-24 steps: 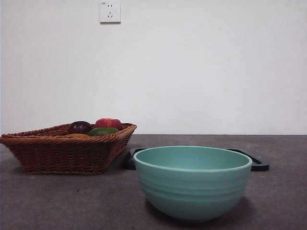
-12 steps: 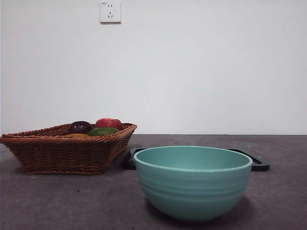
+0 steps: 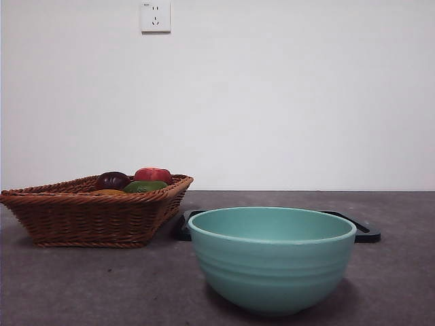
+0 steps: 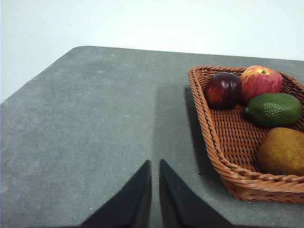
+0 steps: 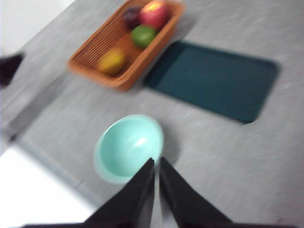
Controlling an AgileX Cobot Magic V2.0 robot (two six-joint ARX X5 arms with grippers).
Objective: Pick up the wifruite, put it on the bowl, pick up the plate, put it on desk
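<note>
The wifruite (image 4: 282, 151), a dull brown-orange oval, lies in the wicker basket (image 4: 213, 142) beside a green fruit; only a sliver of the wifruite (image 3: 109, 192) shows over the rim in the front view. My left gripper (image 4: 155, 162) hangs shut over bare desk (image 4: 95, 118), a little apart from the basket's side. The mint-green bowl (image 3: 272, 261) stands empty near the front. Behind it lies the plate (image 3: 360, 231), flat, dark and rectangular. My right gripper (image 5: 156, 159) is shut, high above the bowl (image 5: 129, 147); its view is blurred.
The basket (image 3: 88, 214) also holds a red fruit (image 4: 260, 81), a dark purple fruit (image 4: 223, 89) and a green fruit (image 4: 274, 109). The plate (image 5: 213, 78) lies next to the basket (image 5: 126, 45). The desk's near edge runs close to the bowl.
</note>
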